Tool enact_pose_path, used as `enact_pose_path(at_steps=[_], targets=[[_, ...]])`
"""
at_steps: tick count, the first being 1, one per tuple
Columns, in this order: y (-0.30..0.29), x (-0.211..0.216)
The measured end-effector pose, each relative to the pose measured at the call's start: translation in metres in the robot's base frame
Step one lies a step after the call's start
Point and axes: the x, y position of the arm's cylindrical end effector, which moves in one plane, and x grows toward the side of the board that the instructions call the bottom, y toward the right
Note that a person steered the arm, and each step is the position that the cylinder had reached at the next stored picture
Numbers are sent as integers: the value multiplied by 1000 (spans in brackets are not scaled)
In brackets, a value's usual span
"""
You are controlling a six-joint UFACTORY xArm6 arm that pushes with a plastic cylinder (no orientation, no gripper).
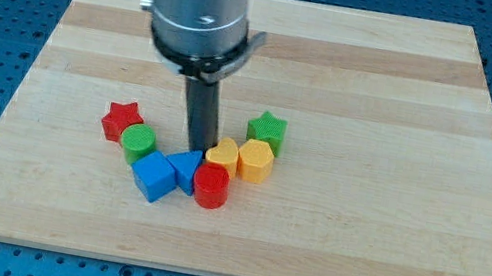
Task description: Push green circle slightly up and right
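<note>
The green circle (137, 143) stands on the wooden board (384, 102), left of centre, just right of and below the red star (121, 120) and above the blue cube (154, 177). My tip (197, 150) is down on the board to the right of the green circle, about one block width away, right above the blue triangle (186, 165) and beside the yellow heart (221, 154). The rod hangs from the grey arm head (199, 3) at the view's top.
A red cylinder (211, 188) sits below the yellow heart. A yellow hexagon (255, 160) and a green star (268, 129) lie to the right of my tip. The blocks form a tight cluster. Blue perforated table surrounds the board.
</note>
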Motion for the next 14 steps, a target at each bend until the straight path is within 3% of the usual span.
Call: enact_pose_path(at_steps=[1,3,4,5,7,8,9,10,11,12,14], targets=[[-27,-7],[-86,-73],[-161,-100],[-244,-98],[-246,-96],[-247,-43],[-246,-40],[-245,50],[-221,115],[-193,119],[-158,80]])
